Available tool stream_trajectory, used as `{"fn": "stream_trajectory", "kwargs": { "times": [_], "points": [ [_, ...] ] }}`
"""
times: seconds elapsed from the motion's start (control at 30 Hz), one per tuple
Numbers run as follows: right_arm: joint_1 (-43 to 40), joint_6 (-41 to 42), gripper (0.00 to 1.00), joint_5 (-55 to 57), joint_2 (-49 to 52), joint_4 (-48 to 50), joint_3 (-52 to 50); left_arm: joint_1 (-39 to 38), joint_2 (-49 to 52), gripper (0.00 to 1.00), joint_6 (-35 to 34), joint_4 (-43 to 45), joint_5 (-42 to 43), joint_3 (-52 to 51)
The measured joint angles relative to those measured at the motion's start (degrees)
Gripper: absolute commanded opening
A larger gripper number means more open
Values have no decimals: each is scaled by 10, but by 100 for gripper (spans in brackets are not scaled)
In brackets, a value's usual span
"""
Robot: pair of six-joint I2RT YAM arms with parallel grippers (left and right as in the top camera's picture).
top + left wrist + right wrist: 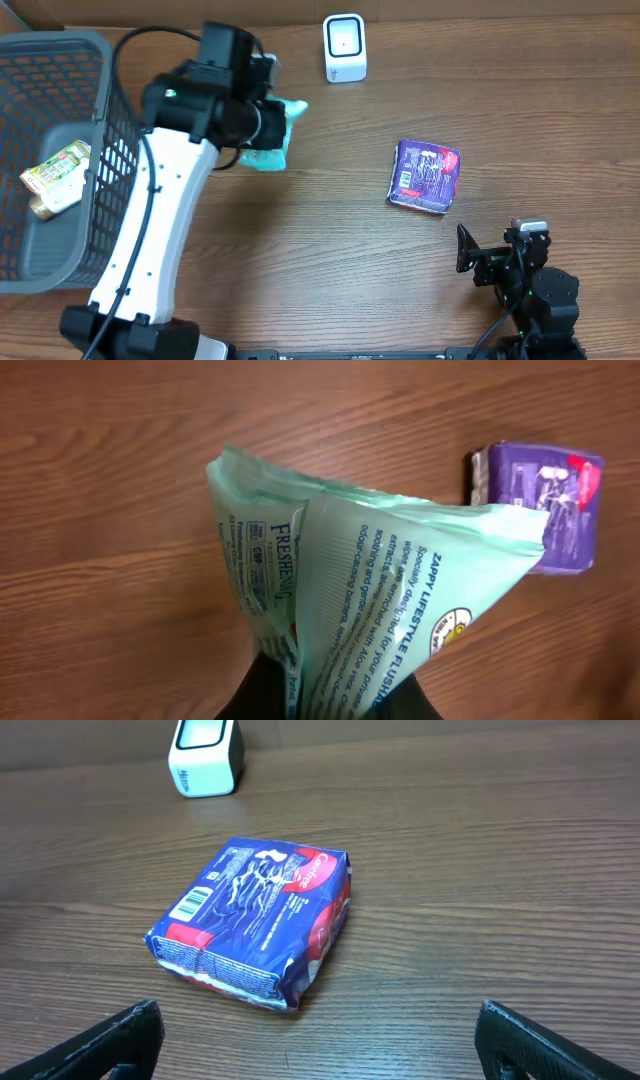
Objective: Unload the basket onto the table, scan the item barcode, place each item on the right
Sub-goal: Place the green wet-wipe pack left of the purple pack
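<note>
wipes pack (385,585) in left end effector (266,124)

We see a matt wood-grain table (300,250). The wipes pack (400,590) and purple pack (250,910) look like glossy, crinkled plastic film.

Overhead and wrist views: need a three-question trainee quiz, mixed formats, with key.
1. True or false: the left hand is shut on the green wipes pack.
2. Where is the purple packet? A) on the table B) in the left hand C) under the green wipes pack.
3. Fill in: the right hand is ____ (open or shut).
Key: 1 true; 2 A; 3 open.
</note>
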Motion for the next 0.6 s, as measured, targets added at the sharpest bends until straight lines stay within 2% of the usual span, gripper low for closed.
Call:
{"fn": "stream_trajectory", "kwargs": {
  "times": [0.27,0.4,0.53,0.6],
  "points": [
    [0,0,100,0,0,0,0,-26,2,4,-25,56,7,-21],
    [0,0,100,0,0,0,0,-72,14,4,-73,152,7,-120],
    [0,0,100,0,0,0,0,-122,75,5,-130,252,8,-215],
    [0,0,100,0,0,0,0,-146,107,10,-144,298,8,-241]
  ]
}}
